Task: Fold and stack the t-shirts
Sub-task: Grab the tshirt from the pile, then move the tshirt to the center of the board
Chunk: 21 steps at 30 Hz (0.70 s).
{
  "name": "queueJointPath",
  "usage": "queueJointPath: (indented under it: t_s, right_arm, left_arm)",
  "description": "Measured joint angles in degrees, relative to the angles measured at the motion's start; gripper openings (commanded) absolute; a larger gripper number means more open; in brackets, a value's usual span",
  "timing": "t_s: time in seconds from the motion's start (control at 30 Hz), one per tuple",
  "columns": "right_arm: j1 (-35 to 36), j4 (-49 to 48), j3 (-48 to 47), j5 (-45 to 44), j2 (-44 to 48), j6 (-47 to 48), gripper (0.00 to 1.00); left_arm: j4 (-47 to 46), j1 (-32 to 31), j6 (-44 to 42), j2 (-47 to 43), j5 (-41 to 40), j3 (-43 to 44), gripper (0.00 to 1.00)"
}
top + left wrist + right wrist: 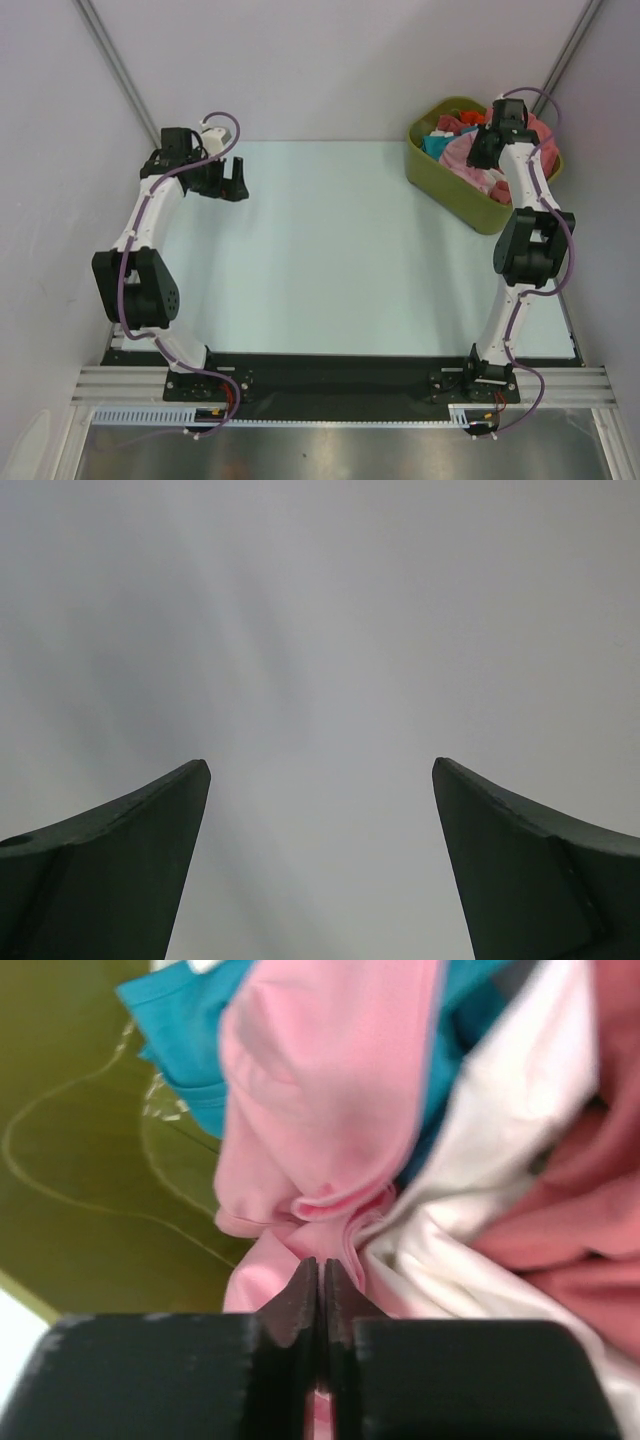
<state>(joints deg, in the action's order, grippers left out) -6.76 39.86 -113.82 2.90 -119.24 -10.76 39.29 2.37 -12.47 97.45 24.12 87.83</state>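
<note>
Several t-shirts lie bunched in an olive-green tub [450, 186] at the far right of the table. My right gripper [484, 150] reaches down into the tub. In the right wrist view its jaws [320, 1265] are shut on a fold of the light pink t-shirt [320, 1080], and pink cloth shows in the thin gap between them. A teal shirt [190, 1020], a white shirt [500, 1150] and a coral-red shirt [590, 1220] lie around it. My left gripper [232, 181] hovers open and empty over the far left of the table [320, 240]; its wrist view shows only its two fingers [140, 840] and a blank grey surface.
The tub's inner wall [80, 1160] shows to the left of the pink shirt. Pale walls close in the table at the back and on both sides. A black strip with the arm bases runs along the near edge [330, 375].
</note>
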Motion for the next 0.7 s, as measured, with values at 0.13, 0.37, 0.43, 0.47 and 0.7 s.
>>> queueJointPath:
  t_s: [0.13,0.37,0.43,0.47,0.7]
  right_arm:
    - [0.2,1.3,0.0,-4.0,0.6,0.1,0.00]
    - [0.3,4.5,-5.9,-7.3,7.5,1.1,0.00]
    - [0.3,3.5,-9.7,-6.5,11.1,1.4,0.00]
    - [0.4,2.1,-10.7,-5.9,13.5,1.4,0.00]
    - [9.8,-13.7,-11.3,1.7,31.9,-0.2,0.00]
  left_arm:
    - [0.0,0.0,0.0,-0.2,0.1,0.0,1.00]
    - [-0.2,0.0,0.0,-1.4,1.4,0.0,1.00]
    - [-0.9,0.0,0.6,-2.0,2.9,0.0,1.00]
    - [-1.3,0.0,1.1,-2.4,3.7,0.0,1.00]
    - [-4.2,0.9,6.4,-5.4,4.6,0.0,1.00]
